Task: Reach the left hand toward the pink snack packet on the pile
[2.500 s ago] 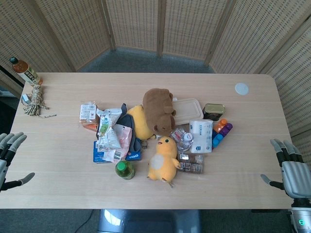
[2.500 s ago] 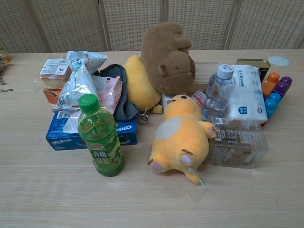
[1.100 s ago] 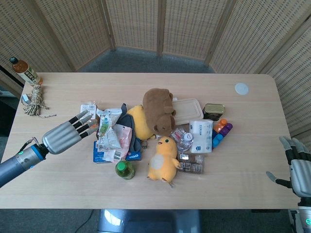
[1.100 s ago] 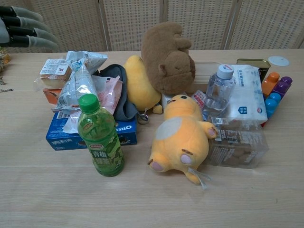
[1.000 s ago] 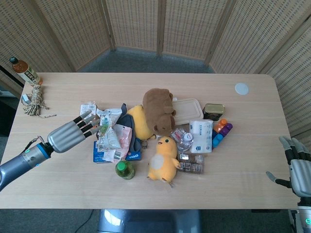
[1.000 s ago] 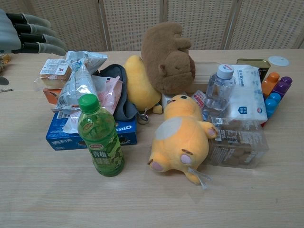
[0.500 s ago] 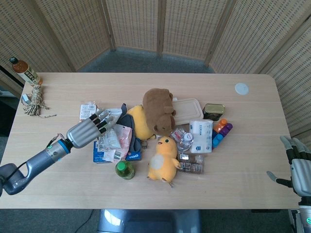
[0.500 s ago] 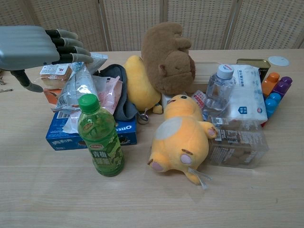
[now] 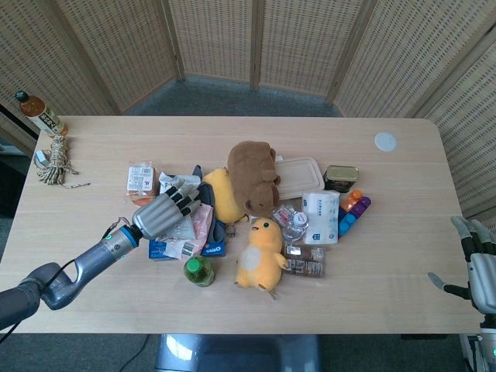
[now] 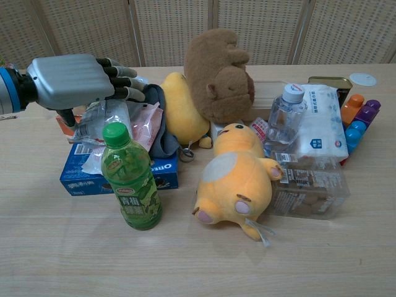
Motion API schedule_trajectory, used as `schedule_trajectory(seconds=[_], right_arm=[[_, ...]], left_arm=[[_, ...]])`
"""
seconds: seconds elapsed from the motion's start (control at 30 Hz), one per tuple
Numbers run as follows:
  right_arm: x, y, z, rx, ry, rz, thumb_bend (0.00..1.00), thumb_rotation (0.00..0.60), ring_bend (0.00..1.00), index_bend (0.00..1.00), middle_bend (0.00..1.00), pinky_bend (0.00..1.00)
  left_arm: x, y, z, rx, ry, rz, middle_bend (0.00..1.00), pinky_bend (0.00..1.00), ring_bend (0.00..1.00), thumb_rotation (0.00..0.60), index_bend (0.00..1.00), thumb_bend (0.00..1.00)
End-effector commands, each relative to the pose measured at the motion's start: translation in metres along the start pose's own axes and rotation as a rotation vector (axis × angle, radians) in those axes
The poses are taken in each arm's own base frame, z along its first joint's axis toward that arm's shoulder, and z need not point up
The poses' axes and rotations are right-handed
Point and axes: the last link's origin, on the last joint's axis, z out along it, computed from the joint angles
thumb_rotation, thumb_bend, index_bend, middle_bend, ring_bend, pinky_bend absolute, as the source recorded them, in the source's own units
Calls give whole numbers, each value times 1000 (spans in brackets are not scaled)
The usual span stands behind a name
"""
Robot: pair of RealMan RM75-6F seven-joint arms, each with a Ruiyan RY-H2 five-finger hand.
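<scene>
The pink snack packet [image 9: 204, 222] [image 10: 144, 121] lies on the pile's left side, on a blue Oreo box [image 10: 127, 176] and against a dark grey cloth. My left hand [image 9: 162, 212] [image 10: 73, 80] hovers palm down over the silvery packets just left of it. Its fingers [image 10: 124, 78] are spread and stretched toward the pink packet, holding nothing and hiding part of the packets below. My right hand [image 9: 481, 268] stays open at the table's near right edge, far from the pile.
A green tea bottle [image 9: 198, 270] [image 10: 130, 179] stands in front of the Oreo box. A yellow duck plush [image 10: 238, 176], a brown plush [image 10: 219, 73], a water bottle [image 10: 284, 116] and a tissue pack [image 9: 319, 214] fill the pile's right. A rope bundle [image 9: 56, 163] lies far left.
My left hand has swung in from the table's left edge, moving right over the packets until its fingers hang close to the pink packet. The right hand has barely shifted.
</scene>
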Motion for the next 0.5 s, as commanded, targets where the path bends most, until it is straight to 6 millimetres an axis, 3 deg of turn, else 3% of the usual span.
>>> schedule_trajectory(seconds=[0.03, 0.1, 0.3, 0.4, 0.5], right_arm=[[0, 0, 0, 0, 0, 1, 0, 600, 0, 0, 0, 0], [0, 0, 0, 2, 0, 0, 0, 600, 0, 0, 0, 0], [-1, -1, -1, 5, -6, -7, 0, 600, 0, 0, 0, 0], [-2, -2, -1, 5, -6, -10, 0, 600, 0, 0, 0, 0], [-2, -2, -1, 6, -5, -12, 0, 600, 0, 0, 0, 0]], left_arm=[[1, 6, 1, -3, 31, -13, 968, 650, 751, 600, 746, 41], [2, 5, 0, 0, 44, -10, 1000, 694, 809, 600, 807, 52], [17, -4, -6, 28, 103, -30, 1000, 709, 825, 600, 825, 59], [33, -13, -11, 52, 155, -46, 1000, 709, 825, 600, 825, 62], [62, -26, -19, 80, 232, -62, 1000, 707, 825, 600, 826, 64]])
